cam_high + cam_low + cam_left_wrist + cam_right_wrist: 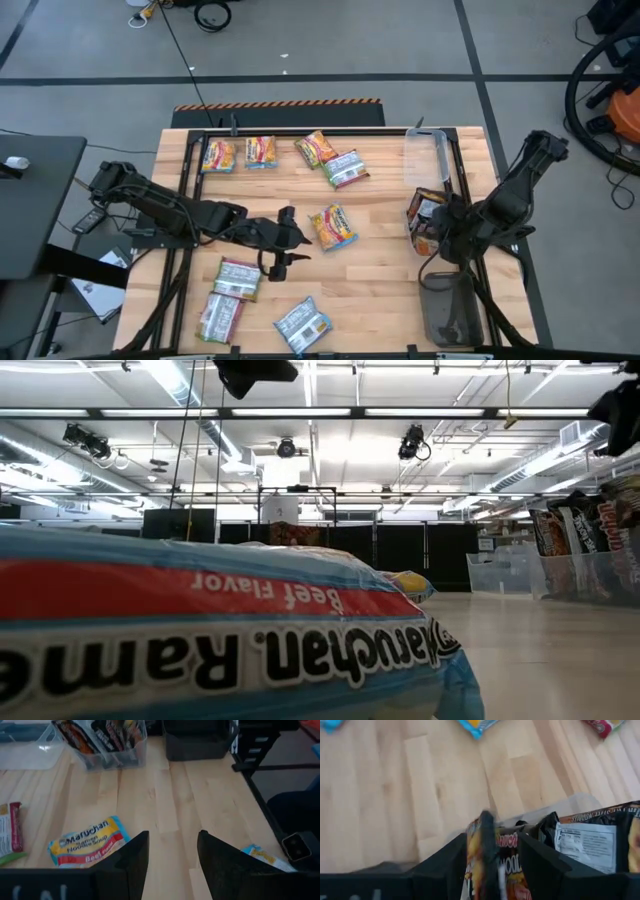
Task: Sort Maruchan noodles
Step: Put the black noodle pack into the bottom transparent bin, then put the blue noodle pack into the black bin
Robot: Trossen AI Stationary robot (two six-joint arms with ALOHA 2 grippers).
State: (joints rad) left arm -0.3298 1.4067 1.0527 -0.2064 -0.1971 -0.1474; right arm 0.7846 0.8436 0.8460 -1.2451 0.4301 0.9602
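Several Maruchan packets lie flat on the wooden table: orange ones (217, 155) (261, 150) (316, 148) at the far edge, one orange packet (333, 225) mid-table, silver-green ones (346, 168) (237, 278) (220, 315), and a blue one (303, 325) near the front. My left gripper (287, 243) (172, 865) hovers open over bare wood beside the mid-table orange packet (87, 845). My right gripper (437, 232) (492, 870) is open over a clear tray (425, 215) of dark packets. Its fingers stand on either side of an orange-brown packet (487, 855) that stands on edge in the tray; whether they touch it I cannot tell.
An empty clear tray (430, 155) sits at the far right and a dark grey bin (450, 310) at the near right. A black frame rail (300, 130) runs round the table. The blue packet (200, 640) fills the low view. The mid-table orange packet lies between the two grippers.
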